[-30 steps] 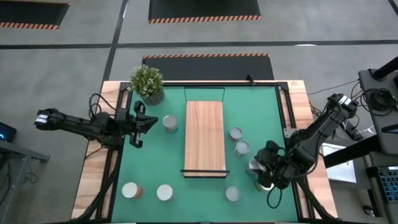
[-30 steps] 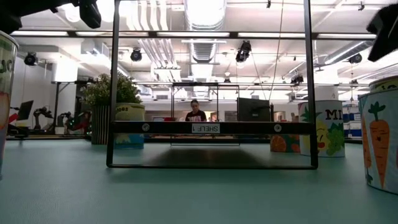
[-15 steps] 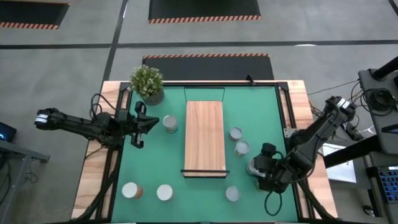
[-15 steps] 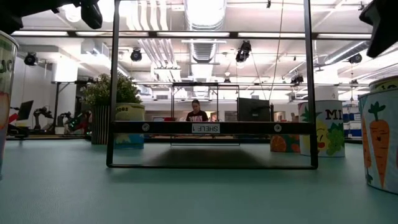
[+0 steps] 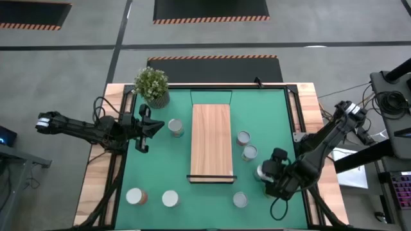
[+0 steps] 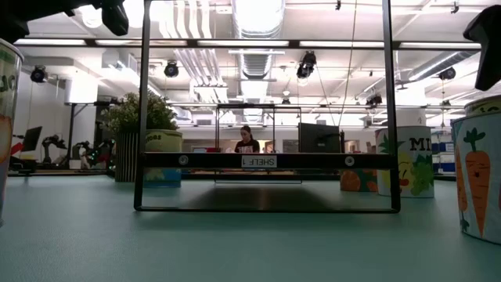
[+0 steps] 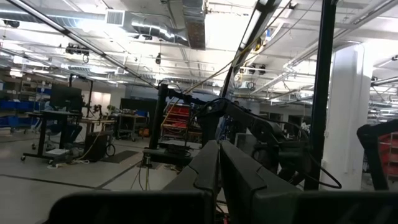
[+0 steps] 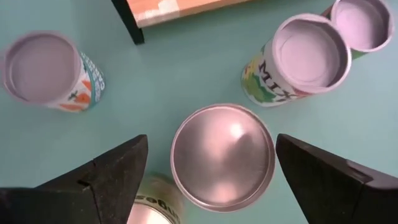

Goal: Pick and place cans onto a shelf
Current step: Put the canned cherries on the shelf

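The shelf, a light-wood plank, lies in the middle of the green mat. Cans stand upright around it: one at its left, two at its right, and several along the near edge. My right gripper hangs open over a silver-topped can at the near right, pointing steeply down. Its fingers stand well apart on either side above the can and touch nothing. My left gripper is shut, raised at the far left and holding nothing.
A potted plant stands at the far left corner. Close to the silver-topped can are a "MIX" can, another can, a carrot-labelled can and the shelf's dark end. In the low view a person sits far behind the table.
My right arm has leaned slightly toward the shelf, and its gripper has tipped more steeply down over the cans at the near right. The cans and the shelf have kept still.
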Controlling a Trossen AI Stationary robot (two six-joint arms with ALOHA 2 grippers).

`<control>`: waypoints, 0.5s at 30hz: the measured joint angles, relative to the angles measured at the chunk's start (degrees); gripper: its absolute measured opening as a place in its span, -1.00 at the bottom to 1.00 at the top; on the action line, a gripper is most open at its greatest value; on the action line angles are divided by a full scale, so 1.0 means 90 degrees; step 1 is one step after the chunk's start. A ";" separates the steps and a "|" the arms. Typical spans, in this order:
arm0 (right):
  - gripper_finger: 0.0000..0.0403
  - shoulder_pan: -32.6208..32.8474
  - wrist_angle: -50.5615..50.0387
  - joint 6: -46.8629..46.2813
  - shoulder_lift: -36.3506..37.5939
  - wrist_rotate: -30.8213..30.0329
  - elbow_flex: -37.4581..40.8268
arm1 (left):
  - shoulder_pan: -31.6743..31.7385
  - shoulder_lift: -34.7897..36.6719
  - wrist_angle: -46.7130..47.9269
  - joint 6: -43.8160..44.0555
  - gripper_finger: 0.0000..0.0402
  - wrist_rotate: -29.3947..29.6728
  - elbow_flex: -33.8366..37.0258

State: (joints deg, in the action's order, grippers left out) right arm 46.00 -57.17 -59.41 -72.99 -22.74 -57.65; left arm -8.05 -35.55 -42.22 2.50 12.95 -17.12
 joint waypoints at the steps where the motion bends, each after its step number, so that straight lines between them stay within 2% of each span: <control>1: 0.71 -0.0002 -0.0002 0.0000 -0.0036 0.0051 0.0000 | 0.0000 0.0000 0.0000 0.0000 -1.00 0.0000 0.0000; 15: 0.66 -0.0005 -0.0303 -0.0173 -0.0285 0.0078 0.0011 | 0.0000 0.0000 0.0005 -0.0007 -1.00 0.0000 0.0000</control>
State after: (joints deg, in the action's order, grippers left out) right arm 45.95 -59.90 -60.97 -75.56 -22.04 -57.55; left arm -8.05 -35.55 -42.17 2.44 12.95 -17.12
